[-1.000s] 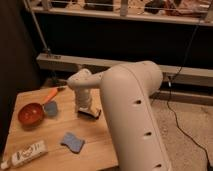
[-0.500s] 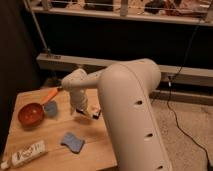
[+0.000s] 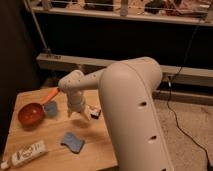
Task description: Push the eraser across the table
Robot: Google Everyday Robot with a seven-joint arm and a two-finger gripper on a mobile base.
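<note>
Seemingly the jaws hang beside the eraser (image 3: 94,112) on the table (image 3: 50,131)

Nothing is legible; the dark print on the white tube (image 3: 27,152) is perhaps lettering, but unreadable.

Views: one, which I log as the sole camera. It sits high and close behind the arm (image 3: 131,115), whose white link fills the centre and lower right of the frame. It looks down and forward across the table (image 3: 97,137) at lower left, toward a pale rail (image 3: 150,17) along the top. The gripper (image 3: 80,113) hangs left of centre, over the table.
</note>
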